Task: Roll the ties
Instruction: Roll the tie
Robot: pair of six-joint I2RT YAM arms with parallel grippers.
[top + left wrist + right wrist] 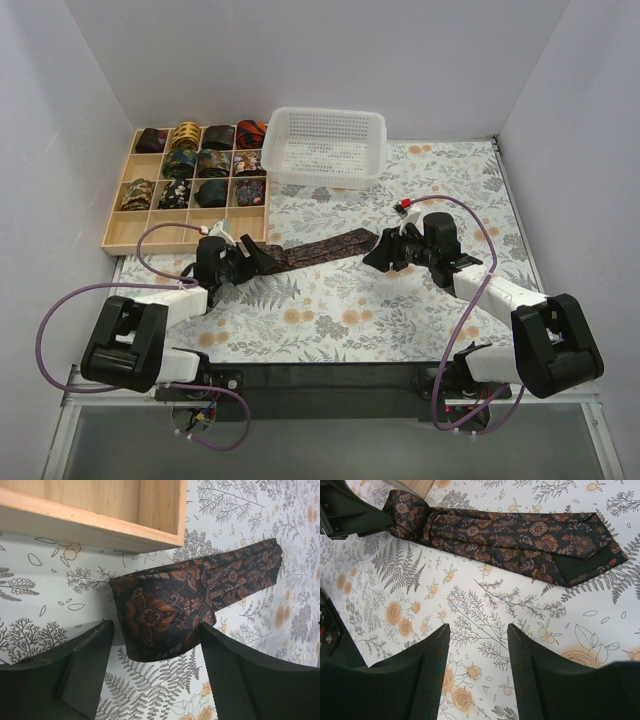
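Several rolled ties (190, 165) fill the wooden tray (150, 232). One brown patterned tie (320, 250) lies on the table (330, 310), barely coiled at its left end, between left gripper (248, 258) and right gripper (376, 256), both partly open and empty.

We see plain white walls closing in the scene: a back wall (300, 60) across the top of the frame, a left wall (50, 150), a right wall (590, 150). The desk (350, 320) carries a pale cloth (440, 170) printed with grey ferns and orange blossoms. Light falls soft and even.
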